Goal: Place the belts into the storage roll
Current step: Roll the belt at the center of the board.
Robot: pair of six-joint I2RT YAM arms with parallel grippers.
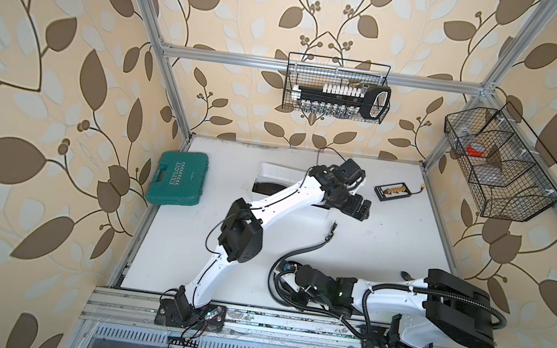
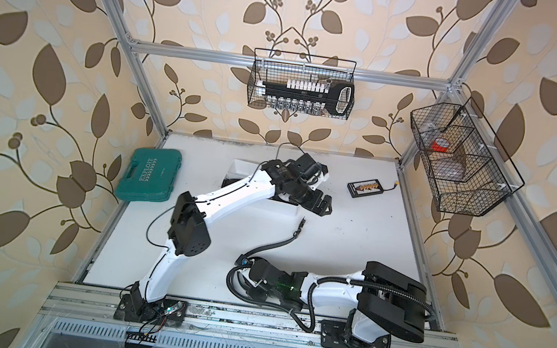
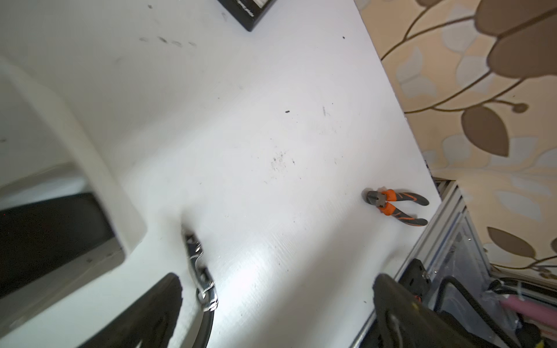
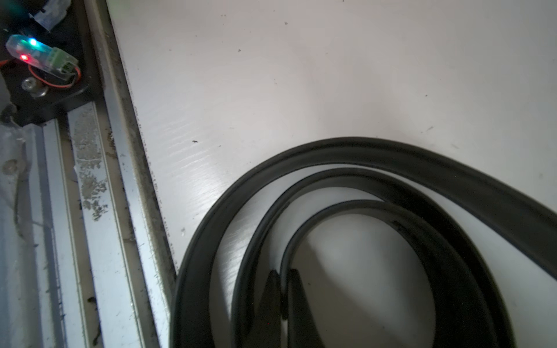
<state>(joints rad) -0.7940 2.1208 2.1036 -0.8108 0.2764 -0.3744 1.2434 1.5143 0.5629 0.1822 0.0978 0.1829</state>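
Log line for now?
left gripper open beside tray | right gripper shut on belt | belt on table, buckle near tray

White arm links, black joints (matte housings); ribbed black hose along right arm.

Green tool case, orange pliers

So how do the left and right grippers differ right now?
The left gripper is open and empty; the right gripper is shut on the belt. The left gripper hangs beside the tray, near the buckle; the right gripper sits low by the front rail, inside the belt's coils. Only the right one is at the belt.
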